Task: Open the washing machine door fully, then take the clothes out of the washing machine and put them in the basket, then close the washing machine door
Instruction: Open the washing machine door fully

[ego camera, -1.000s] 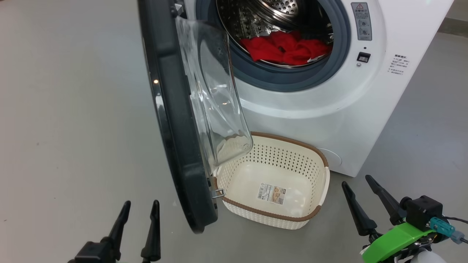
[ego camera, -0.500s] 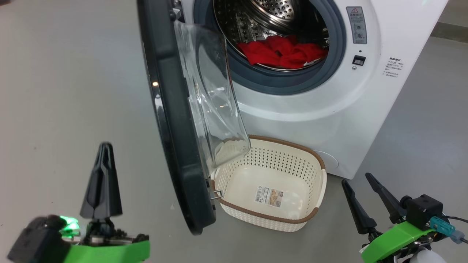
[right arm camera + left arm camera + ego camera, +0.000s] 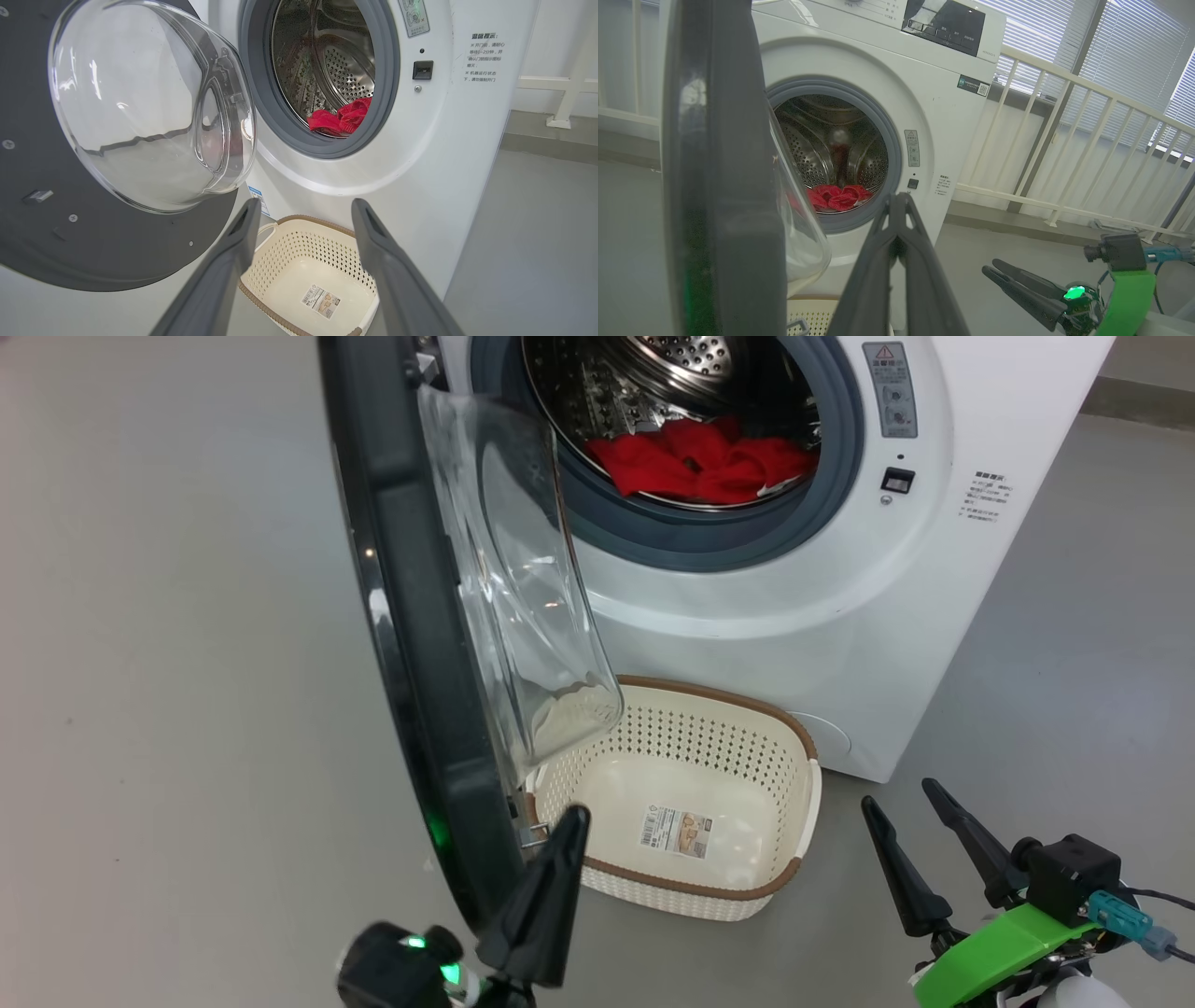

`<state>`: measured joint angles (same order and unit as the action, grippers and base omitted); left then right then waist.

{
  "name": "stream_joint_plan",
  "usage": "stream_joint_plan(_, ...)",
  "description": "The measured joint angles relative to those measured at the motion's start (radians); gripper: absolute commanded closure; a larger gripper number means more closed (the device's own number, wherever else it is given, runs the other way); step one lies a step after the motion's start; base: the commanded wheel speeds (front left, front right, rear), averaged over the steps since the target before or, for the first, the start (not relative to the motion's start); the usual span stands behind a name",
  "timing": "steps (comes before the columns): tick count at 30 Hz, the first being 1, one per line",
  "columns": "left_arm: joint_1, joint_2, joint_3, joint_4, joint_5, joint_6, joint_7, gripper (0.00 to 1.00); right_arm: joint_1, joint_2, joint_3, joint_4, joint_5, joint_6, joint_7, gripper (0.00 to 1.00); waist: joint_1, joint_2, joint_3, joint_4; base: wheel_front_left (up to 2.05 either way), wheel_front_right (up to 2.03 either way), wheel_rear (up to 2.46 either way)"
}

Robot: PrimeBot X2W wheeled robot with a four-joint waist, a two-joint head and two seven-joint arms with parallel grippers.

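The washing machine (image 3: 840, 597) stands open, with red clothes (image 3: 700, 467) lying in its steel drum. The washing machine door (image 3: 411, 644) swings out toward me, partly open, its glass dome facing the drum. Below the opening, the basket (image 3: 672, 896) sits empty on the floor. My left gripper (image 3: 575, 816) is shut with nothing in it. Its tip is just right of the door's lower edge, at the basket's near left corner. In the left wrist view the shut fingers (image 3: 896, 200) point at the drum beside the door (image 3: 724, 186). My right gripper (image 3: 898, 793) is open, right of the basket.
Grey floor spreads left of the door and right of the machine. A white railing (image 3: 1064, 116) and window blinds stand behind the machine to the right. In the right wrist view the open fingers (image 3: 369, 224) frame the basket (image 3: 299, 252) below the clothes (image 3: 341, 121).
My left gripper shut and swung from the lower left across to the door's lower edge by the basket. The camera shifted slightly. The right gripper stayed open and still.
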<state>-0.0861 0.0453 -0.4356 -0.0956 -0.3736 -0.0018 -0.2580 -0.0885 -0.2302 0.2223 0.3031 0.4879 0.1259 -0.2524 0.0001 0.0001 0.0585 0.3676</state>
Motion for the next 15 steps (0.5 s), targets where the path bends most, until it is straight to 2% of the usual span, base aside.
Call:
stream_joint_plan(7, -0.001, 0.002, -0.026, 0.187, -0.069, 0.008, 0.001, 1.00, 0.000, 0.000, 0.005, -0.002, 0.000, 0.000, 0.000, 0.00, 0.0000, 0.0000, 0.012, -0.011, 0.00, 0.00, 0.00)
stream_joint_plan(15, -0.008, -0.001, 0.044, 0.252, -0.091, 0.029, 0.001, 1.00, 0.000, 0.000, -0.005, -0.003, 0.000, 0.000, 0.000, 0.00, -0.0001, 0.0000, 0.019, -0.010, 0.00, 0.00, 0.00)
